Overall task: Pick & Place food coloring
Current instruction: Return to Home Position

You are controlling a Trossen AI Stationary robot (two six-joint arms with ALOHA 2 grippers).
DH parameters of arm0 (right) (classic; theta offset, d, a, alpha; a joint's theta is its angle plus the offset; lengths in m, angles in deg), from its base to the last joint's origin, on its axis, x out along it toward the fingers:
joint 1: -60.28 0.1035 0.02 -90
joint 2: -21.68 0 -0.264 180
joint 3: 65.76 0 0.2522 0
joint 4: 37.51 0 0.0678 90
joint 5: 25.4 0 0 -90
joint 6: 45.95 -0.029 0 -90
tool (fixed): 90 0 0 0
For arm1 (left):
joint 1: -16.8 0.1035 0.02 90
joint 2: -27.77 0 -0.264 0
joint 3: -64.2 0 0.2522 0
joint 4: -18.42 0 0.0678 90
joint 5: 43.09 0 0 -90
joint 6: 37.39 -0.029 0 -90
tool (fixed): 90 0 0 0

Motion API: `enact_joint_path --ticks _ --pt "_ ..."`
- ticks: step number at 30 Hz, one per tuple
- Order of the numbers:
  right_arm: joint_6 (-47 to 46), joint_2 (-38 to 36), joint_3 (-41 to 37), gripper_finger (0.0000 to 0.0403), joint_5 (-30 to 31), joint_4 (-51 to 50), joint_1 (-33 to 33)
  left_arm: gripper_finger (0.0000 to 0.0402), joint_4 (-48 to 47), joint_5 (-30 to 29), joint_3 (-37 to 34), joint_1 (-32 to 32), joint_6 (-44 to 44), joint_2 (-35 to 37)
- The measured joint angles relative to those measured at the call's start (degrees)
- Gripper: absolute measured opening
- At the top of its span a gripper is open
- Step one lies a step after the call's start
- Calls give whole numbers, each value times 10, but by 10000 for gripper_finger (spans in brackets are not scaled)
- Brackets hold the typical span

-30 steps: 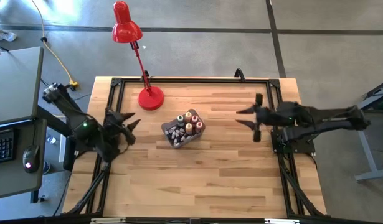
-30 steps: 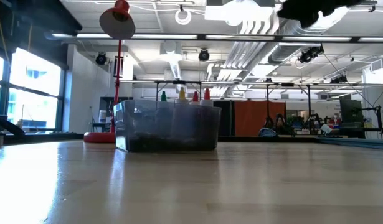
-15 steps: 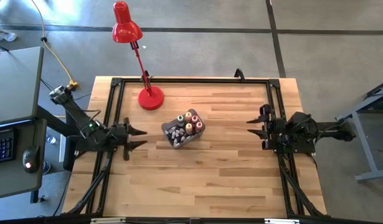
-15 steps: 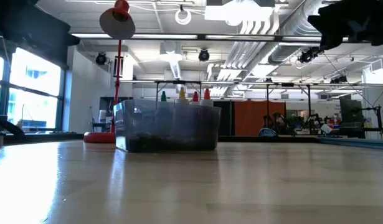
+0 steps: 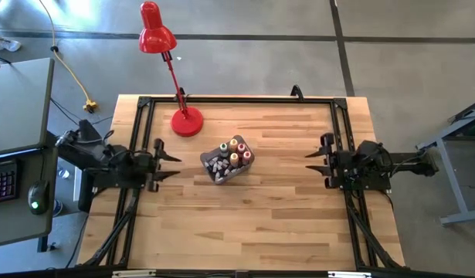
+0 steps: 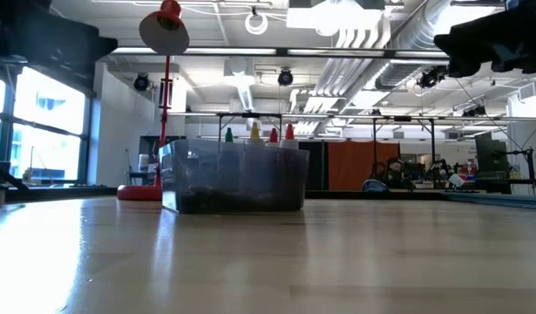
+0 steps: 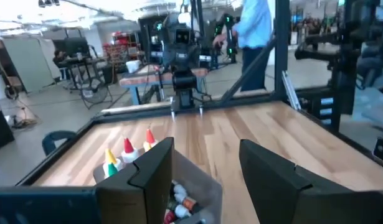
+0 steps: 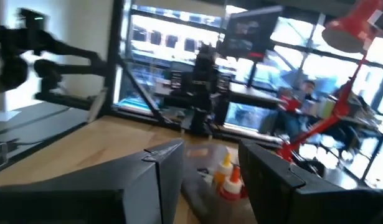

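Where low view shows cap tips (image 6: 254, 133), overhead shows bottles (image 5: 235, 152) in bin (image 5: 205, 160), both jaws part open

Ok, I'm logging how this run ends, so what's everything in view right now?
food coloring bottles: several, exact count hidden; red, yellow and green tips upright, small ones lying; inside the bin
bin: one, grey translucent, mid-table
desk lamp: one, red, base on the table, left of the bin in the high view
table: one, light wood
people: at least two, one in a blue top, beyond the table
left gripper: open, empty, left edge
right gripper: open, empty, right edge
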Motion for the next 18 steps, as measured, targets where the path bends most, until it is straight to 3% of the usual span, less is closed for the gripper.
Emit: enact_joint_path --ticks 8,18 --pt "-62 4 0 146 90 -9 0 179 28 43 -47 53 24 1" --pt "-55 6 0 146 95 -14 0 179 35 41 -51 68 45 -8"
